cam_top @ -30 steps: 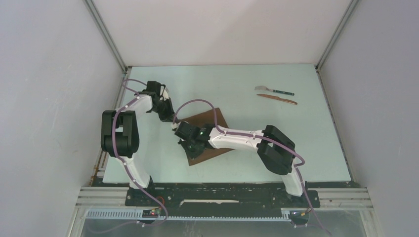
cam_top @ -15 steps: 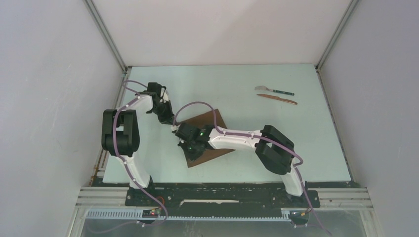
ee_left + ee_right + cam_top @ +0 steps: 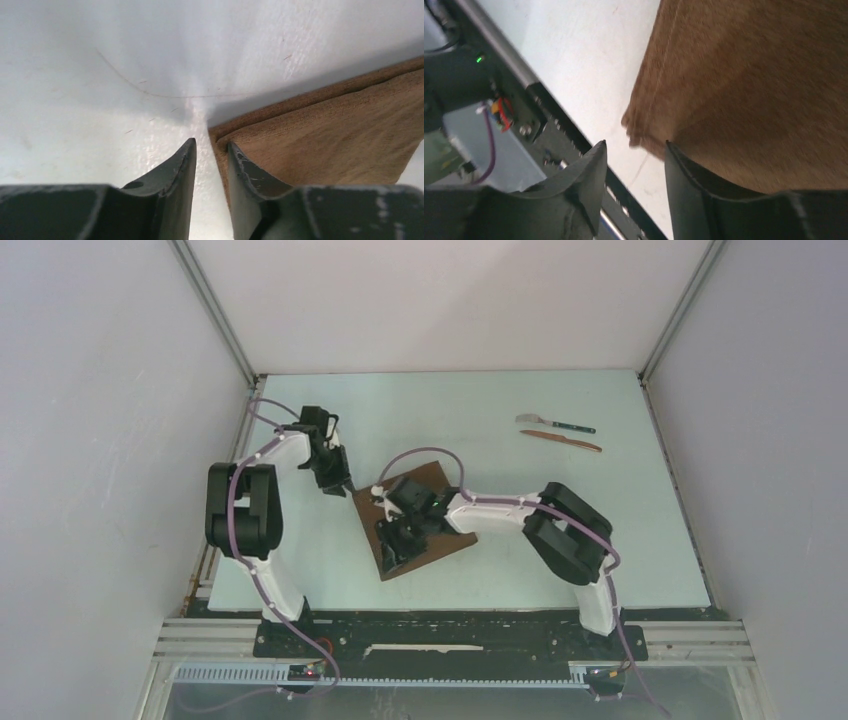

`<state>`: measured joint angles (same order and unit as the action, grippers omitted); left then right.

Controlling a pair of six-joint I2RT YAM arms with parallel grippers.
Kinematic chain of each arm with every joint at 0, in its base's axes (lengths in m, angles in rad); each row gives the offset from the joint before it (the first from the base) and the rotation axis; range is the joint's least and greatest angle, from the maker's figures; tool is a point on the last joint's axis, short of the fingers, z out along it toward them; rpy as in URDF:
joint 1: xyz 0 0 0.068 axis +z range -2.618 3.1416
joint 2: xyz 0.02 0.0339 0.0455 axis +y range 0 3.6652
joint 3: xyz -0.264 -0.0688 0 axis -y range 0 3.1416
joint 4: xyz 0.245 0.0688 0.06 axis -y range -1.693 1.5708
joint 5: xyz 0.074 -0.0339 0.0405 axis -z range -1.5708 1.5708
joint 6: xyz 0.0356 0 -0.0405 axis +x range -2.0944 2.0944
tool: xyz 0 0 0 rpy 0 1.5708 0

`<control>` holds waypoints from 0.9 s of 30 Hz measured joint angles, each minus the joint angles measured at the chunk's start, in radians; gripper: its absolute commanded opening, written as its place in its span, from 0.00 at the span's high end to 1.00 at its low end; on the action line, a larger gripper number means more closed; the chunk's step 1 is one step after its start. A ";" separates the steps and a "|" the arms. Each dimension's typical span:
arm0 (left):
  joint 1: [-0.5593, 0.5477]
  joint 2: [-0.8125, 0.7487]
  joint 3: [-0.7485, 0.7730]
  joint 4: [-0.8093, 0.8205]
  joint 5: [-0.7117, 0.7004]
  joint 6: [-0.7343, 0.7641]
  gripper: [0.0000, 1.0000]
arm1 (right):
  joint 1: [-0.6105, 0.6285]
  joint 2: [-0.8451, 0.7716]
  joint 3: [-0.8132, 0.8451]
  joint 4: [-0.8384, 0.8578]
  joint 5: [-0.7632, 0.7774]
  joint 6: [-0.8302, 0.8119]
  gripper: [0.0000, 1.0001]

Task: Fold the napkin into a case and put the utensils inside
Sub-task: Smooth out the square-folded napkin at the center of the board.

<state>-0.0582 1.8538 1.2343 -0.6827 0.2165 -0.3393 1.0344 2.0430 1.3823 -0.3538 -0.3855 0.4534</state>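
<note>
The dark-brown napkin (image 3: 366, 512) lies folded on the pale table, partly under my right arm. In the left wrist view its layered far-left corner (image 3: 325, 130) sits just ahead of my left gripper (image 3: 212, 150), whose jaws stand a little apart with bare table between them. My left gripper (image 3: 335, 484) is at that corner. My right gripper (image 3: 393, 552) hovers over the napkin's near corner. It is open and holds nothing (image 3: 634, 148), with the cloth (image 3: 749, 90) just beyond its fingertips. The utensils lie far right: one with a silver head and teal handle (image 3: 555, 424), and a reddish-brown knife (image 3: 562, 440).
White walls enclose the table on three sides. The black rail (image 3: 574, 135) at the table's near edge shows past my right fingers. A purple cable (image 3: 432, 452) arcs over the napkin's far side.
Both grippers have opened and let go of the napkin's corners. My right gripper has lowered slightly; my left gripper has shifted slightly left. The napkin stays folded.
</note>
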 measured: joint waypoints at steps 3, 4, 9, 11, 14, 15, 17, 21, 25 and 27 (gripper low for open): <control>-0.001 -0.051 0.000 -0.011 -0.034 0.003 0.56 | -0.055 -0.085 -0.087 0.043 -0.080 0.015 0.37; 0.000 -0.078 0.000 -0.011 -0.031 -0.001 0.57 | -0.079 -0.123 -0.116 0.060 -0.109 0.024 0.35; 0.000 -0.221 -0.034 0.048 0.109 -0.064 0.71 | -0.258 -0.324 -0.295 0.218 -0.262 0.074 0.25; -0.001 -0.241 -0.048 0.076 0.162 -0.099 0.79 | -0.348 -0.348 -0.347 0.306 -0.325 0.105 0.22; -0.001 -0.210 -0.058 0.122 0.227 -0.133 0.90 | -0.458 -0.327 -0.423 0.442 -0.394 0.162 0.03; 0.000 -0.187 -0.057 0.136 0.243 -0.142 0.90 | -0.481 -0.317 -0.446 0.474 -0.411 0.184 0.01; 0.000 -0.113 -0.057 0.160 0.275 -0.152 0.92 | -0.526 -0.283 -0.495 0.554 -0.453 0.229 0.00; 0.005 0.028 -0.059 0.159 0.280 -0.155 0.95 | -0.576 -0.226 -0.561 0.656 -0.505 0.271 0.00; 0.042 0.077 -0.062 0.147 0.302 -0.153 0.93 | -0.608 -0.210 -0.658 0.750 -0.538 0.298 0.01; 0.066 0.077 -0.062 0.145 0.308 -0.150 0.94 | -0.618 -0.219 -0.702 0.808 -0.560 0.298 0.00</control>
<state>0.0082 1.9308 1.1721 -0.5373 0.5243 -0.4889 0.4168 1.8244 0.6807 0.4538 -0.9459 0.7509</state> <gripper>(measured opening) 0.064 0.991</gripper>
